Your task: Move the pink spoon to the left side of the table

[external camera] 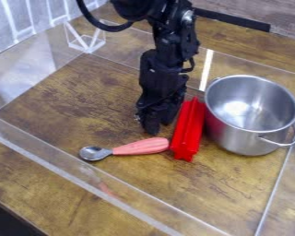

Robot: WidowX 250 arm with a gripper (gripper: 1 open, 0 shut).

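Observation:
The pink spoon (128, 147) lies flat on the table (64, 101), with its silver bowl toward the front left and its salmon handle pointing right. My gripper (157, 122) points down just behind the handle's right end, close to the tabletop. Its dark fingers (147, 116) blur into each other, so I cannot make out the gap between them. The handle does not appear to sit between them. The arm rises from there toward the top of the view.
A red rectangular block (187, 129) lies right of the gripper, against a steel pot (249, 112) at the right. Low clear acrylic walls (40, 138) edge the table. A white wire stand (86, 35) sits at the back left.

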